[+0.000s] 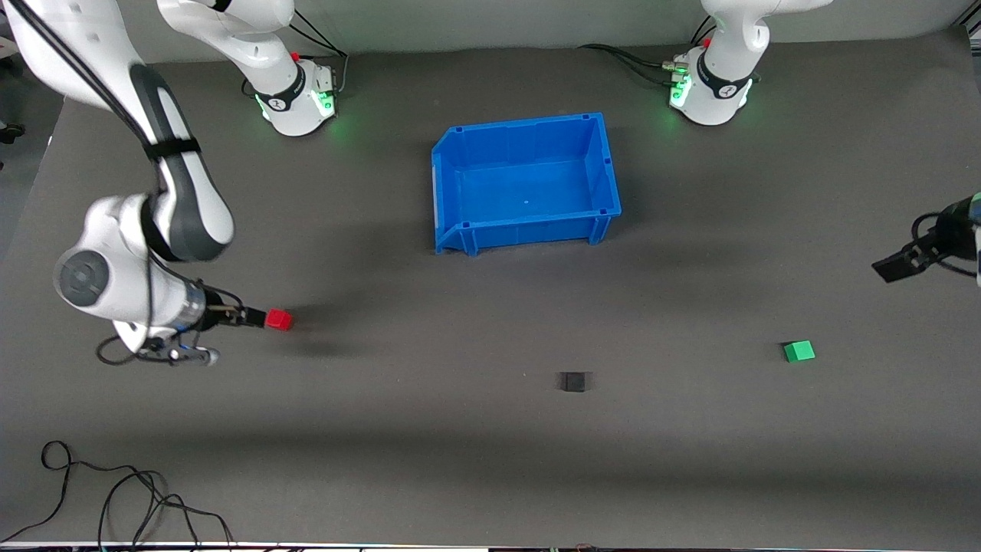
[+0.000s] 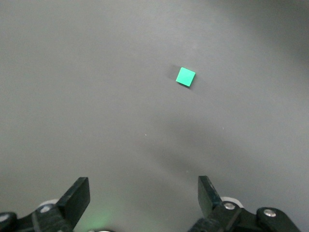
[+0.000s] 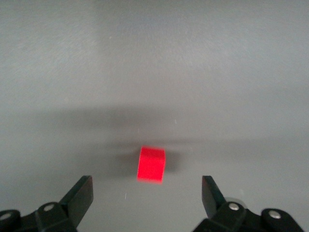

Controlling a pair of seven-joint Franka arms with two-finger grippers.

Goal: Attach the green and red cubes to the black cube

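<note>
red cube [image 1: 279,319]: bright red for you
green cube [image 1: 798,351]: bright green
black cube [image 1: 572,381]: matte black
bin [image 1: 446,192]: your blue
mat [image 1: 490,460]: dark grey

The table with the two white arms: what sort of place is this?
Most likely a robotics lab bench. Two white arms are bolted along one edge of a grey mat, cables trail loose, and the only props are a blue bin and three tiny test cubes: red cube, green cube, black cube.
</note>
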